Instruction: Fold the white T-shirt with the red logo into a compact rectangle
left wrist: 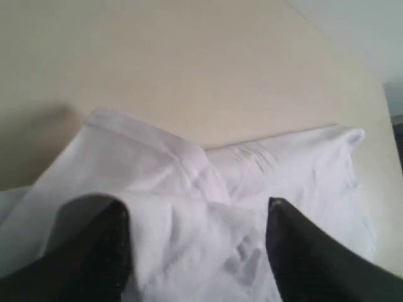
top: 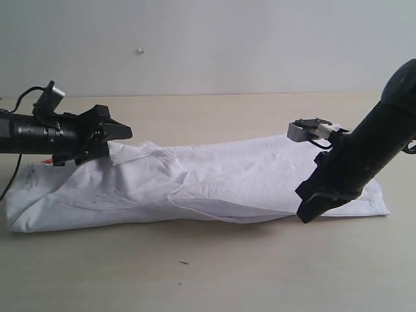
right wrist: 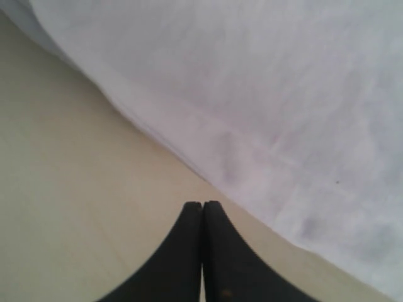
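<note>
The white T-shirt [top: 214,185] lies across the table as a long, rumpled strip, folded lengthwise. Its red logo is hidden in the folds. My left gripper [top: 112,144] hovers open over the shirt's left end. In the left wrist view the two black fingers [left wrist: 116,248] stand wide apart with creased white cloth [left wrist: 195,239] between them, and nothing is gripped. My right gripper [top: 304,214] is shut and points down at the shirt's near edge on the right. In the right wrist view its tips [right wrist: 203,209] are over bare table beside the shirt's edge [right wrist: 208,157], holding nothing.
The beige table [top: 208,273] stretches in front of the shirt, with a small dark speck [top: 184,262] on it. A pale wall [top: 214,45] rises behind the table's far edge. A cable [top: 12,175] hangs from the left arm.
</note>
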